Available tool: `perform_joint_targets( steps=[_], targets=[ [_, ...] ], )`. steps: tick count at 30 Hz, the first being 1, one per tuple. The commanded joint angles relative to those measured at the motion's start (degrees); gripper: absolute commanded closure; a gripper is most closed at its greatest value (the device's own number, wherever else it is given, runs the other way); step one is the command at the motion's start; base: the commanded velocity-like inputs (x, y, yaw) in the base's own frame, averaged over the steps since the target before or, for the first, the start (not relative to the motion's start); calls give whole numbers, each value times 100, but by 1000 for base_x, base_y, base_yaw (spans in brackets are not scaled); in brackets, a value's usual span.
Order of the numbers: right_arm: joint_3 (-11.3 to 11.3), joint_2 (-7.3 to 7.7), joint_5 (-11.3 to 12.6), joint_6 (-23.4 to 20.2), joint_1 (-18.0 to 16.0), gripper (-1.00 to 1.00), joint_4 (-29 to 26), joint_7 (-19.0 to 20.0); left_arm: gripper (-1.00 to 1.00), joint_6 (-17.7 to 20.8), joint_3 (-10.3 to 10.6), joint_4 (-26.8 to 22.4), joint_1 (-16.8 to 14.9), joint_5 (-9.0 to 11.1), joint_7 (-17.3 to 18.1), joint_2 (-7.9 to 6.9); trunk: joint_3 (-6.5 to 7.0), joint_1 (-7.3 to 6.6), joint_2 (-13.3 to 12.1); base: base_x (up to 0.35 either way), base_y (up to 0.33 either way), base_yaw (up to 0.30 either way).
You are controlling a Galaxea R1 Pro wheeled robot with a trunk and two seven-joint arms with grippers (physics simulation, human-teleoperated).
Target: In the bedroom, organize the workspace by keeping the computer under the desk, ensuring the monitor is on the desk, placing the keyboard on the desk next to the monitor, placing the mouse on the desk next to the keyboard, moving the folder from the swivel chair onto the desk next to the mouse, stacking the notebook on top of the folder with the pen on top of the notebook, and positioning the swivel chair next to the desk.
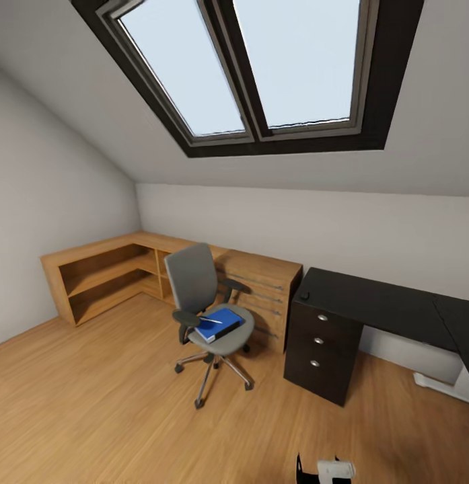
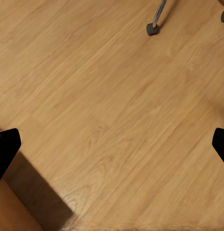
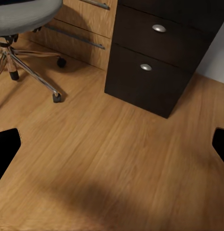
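Observation:
The grey swivel chair (image 1: 194,279) stands on the wooden floor, left of the black desk (image 1: 379,299). On its seat lies the blue folder (image 1: 219,325) with a thin whitish pen (image 1: 210,320) across it. A small dark lump (image 1: 305,294) at the desk's left end may be the mouse. The computer, monitor, keyboard and notebook are out of view. My left gripper (image 2: 112,147) is open above bare floor near a chair caster (image 2: 152,29). My right gripper (image 3: 112,149) is open over the floor in front of the desk's dark drawer unit (image 3: 160,57), beside the chair's chrome base (image 3: 32,72).
A light wooden drawer chest (image 1: 264,289) stands between chair and desk, joined to a low wooden corner shelf (image 1: 103,275) on the left. A skylight (image 1: 261,67) sits in the sloped ceiling. The desk's white foot (image 1: 436,384) rests at the right.

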State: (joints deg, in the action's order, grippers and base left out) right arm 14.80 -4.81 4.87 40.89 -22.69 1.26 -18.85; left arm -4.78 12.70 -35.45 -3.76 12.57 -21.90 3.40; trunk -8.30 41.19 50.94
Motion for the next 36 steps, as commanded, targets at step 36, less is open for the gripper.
perform_joint_targets(
  steps=[36],
  targets=[
    [49,-13,49,33,-8,-100,6,-14,-100,-31,39,3,-7,70,-34,-7,638,-794,-1438,-335,37,0]
  ],
)
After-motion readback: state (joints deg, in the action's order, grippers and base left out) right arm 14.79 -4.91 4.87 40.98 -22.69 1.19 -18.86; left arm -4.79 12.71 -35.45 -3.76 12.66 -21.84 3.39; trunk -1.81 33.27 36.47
